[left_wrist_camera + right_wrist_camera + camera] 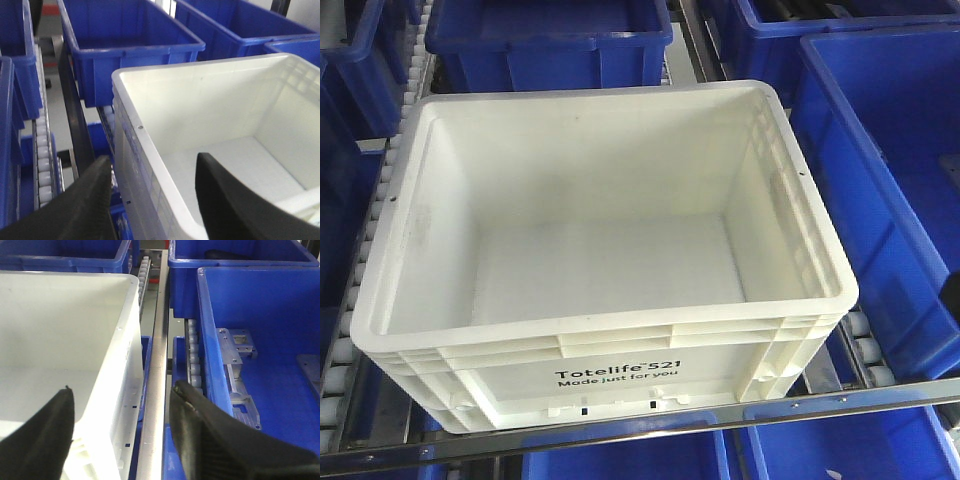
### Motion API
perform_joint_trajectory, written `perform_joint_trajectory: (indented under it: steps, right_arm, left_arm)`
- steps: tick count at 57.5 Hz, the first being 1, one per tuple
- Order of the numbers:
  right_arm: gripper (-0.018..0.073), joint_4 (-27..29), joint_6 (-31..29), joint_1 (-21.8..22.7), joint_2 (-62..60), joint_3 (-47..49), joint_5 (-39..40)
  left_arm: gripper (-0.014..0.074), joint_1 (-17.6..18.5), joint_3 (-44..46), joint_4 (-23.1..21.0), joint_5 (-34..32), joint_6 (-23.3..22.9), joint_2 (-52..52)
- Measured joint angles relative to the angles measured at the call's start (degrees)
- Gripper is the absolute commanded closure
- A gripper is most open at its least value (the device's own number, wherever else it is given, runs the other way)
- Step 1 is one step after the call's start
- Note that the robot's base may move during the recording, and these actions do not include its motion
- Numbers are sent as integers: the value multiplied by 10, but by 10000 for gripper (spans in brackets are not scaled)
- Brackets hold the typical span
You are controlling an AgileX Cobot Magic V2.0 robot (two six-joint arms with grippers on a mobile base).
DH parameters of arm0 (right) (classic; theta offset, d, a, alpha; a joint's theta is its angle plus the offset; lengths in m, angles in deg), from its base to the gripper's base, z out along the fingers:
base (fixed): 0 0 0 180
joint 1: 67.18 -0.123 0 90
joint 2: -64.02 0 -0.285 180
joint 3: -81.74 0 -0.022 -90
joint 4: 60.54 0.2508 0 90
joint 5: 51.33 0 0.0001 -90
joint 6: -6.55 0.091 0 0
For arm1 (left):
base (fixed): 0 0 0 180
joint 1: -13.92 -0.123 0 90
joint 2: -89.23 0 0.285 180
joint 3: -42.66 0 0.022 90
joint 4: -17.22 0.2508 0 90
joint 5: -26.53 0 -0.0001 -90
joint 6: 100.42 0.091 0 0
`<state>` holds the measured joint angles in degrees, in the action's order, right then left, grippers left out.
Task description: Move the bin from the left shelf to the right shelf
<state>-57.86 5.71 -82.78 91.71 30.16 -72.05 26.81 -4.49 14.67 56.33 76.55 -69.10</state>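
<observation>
The white bin [610,270] stands empty on the roller shelf, its front printed "Totelife 521". A bit of a black gripper shows at the right edge of the front view. In the left wrist view my left gripper [152,159] is open and straddles the bin's left wall [145,150], one black finger [92,200] outside and the other inside, with gaps on both sides. In the right wrist view my right gripper [122,389] is open across the bin's right wall [125,370], one finger inside and the other finger [200,430] outside over the rail.
Blue bins surround the white one: behind it [545,40], to the right [900,200] and left [15,90]. White rollers [194,360] and a metal rail [155,390] run beside it. The right blue bin holds metal brackets [235,355]. A metal front bar [650,425] crosses below.
</observation>
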Motion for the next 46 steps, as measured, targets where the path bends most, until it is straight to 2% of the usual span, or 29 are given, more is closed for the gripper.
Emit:
perform_joint_trajectory:
  steps: [11,23,28,34,41,42,46]
  right_arm:
    - [152,1,0,0,-127,-78,23]
    - [159,1,0,0,-171,-143,85]
    - [212,1,0,0,-171,-151,88]
    - [345,-1,0,0,-171,-153,90]
    - [566,-2,-6,0,-171,-153,90]
    - [573,-3,-7,0,-171,-153,90]
    - [570,-3,-9,0,-171,-153,90]
  left_arm:
    - [227,0,-81,-65,-2,53,-118]
    - [227,0,-143,-73,-13,74,-145]
    - [247,0,-143,-73,-25,74,-145]
    - [357,0,-143,-74,-22,74,-145]
    - [575,0,-143,-75,-12,74,-145]
    - [608,0,-143,-75,-11,74,-145]
    - [605,0,-143,-75,-9,74,-145]
